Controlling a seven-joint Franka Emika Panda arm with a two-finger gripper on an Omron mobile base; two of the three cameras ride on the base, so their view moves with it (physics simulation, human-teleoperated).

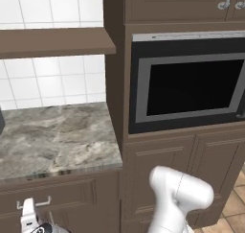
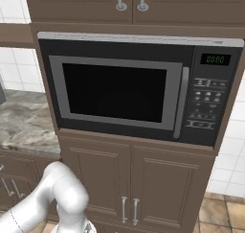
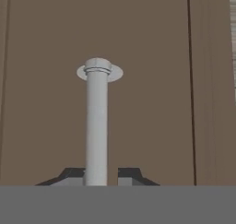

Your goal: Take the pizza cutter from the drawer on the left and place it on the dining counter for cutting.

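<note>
The gripper [image 3: 97, 177] is open around the silver bar handle [image 3: 97, 126] of the drawer [image 3: 46, 103], one dark finger tip on each side of the bar in the hand view. The white arm [image 1: 179, 198] rises at the lower right of the left base view, bends at a bulky elbow and reaches down and to the left, so the hand sits low against the drawer front under the marble worktop [image 1: 57, 141]. Beside it stands the tall dark-brown cabinet with the built-in microwave [image 2: 129, 90]. The drawer looks shut; the pizza cutter cannot be seen.
</note>
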